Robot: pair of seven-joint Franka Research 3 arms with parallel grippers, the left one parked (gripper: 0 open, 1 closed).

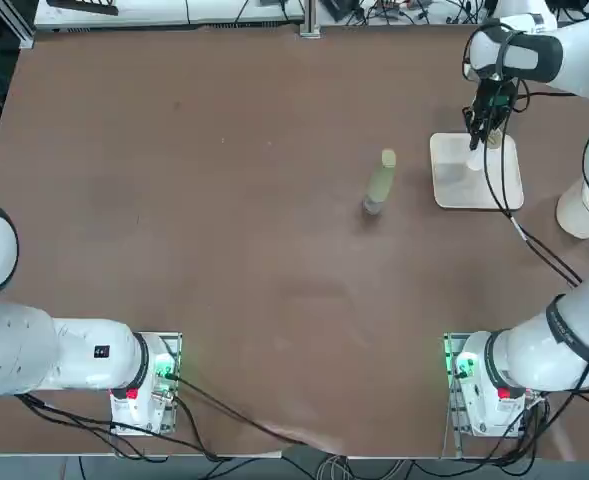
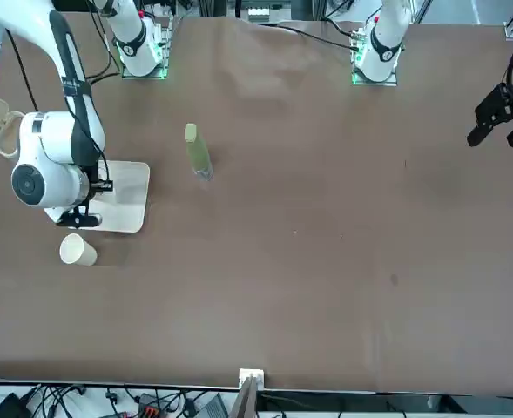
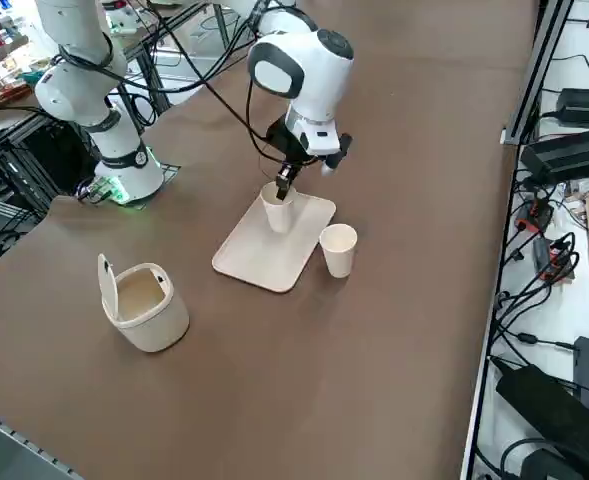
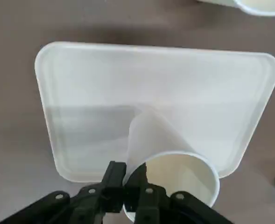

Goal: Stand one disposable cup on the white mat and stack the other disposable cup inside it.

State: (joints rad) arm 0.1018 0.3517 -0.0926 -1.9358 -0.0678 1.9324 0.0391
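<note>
The white mat lies on the brown table at the robot's right. One disposable cup is upright over the mat, mouth up. My right gripper is shut on its rim, one finger inside and one outside. I cannot tell whether the cup's base touches the mat. The other disposable cup stands upright on the table just off the mat's far edge.
A round cream-white container with its lid up sits to the right of the mat, near the table edge. A slim yellow-green bottle stands near the middle of the table, left of the mat.
</note>
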